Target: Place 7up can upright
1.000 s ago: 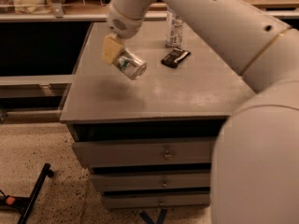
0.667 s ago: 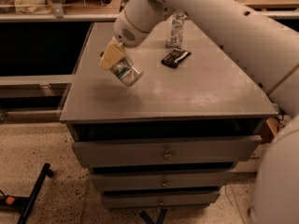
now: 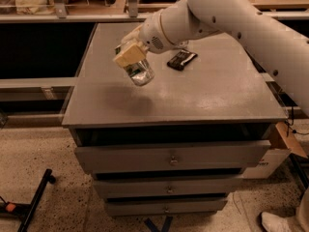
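Note:
The 7up can (image 3: 138,71) is a small silver can with a green and white label. It hangs tilted above the left part of the grey table top (image 3: 203,95), its shiny end pointing down and right. My gripper (image 3: 129,56) is shut on the can's upper part, its tan fingers (image 3: 125,55) over the label. The white arm reaches in from the upper right.
A small black packet (image 3: 181,59) lies on the table behind and right of the can. The table has several drawers (image 3: 170,157) below. Shelving with items runs along the back. A black stand leg (image 3: 34,204) lies on the floor at lower left.
The arm has swung back, uncovering the right of the view. The can stays in the gripper over the left part of the table, turned a little more toward upright. The bottle at the back is now mostly hidden by the arm.

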You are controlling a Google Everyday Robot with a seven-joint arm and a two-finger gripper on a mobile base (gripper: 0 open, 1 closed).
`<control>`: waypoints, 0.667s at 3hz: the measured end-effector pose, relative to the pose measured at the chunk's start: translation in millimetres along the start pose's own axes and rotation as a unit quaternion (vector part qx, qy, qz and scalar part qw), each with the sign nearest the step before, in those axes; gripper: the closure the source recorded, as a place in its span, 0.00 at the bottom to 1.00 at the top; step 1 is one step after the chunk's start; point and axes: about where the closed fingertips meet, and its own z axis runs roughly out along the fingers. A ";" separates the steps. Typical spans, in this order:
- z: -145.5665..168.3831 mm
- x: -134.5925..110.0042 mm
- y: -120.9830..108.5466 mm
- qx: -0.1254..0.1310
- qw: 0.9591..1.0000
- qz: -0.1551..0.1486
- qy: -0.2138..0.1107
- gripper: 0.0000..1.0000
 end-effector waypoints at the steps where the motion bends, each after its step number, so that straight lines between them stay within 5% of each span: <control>1: 6.7 6.5 2.5 -0.012 1.000 0.009 -0.014 1.00; 2: 12.9 7.3 6.1 -0.033 0.996 0.033 -0.081 1.00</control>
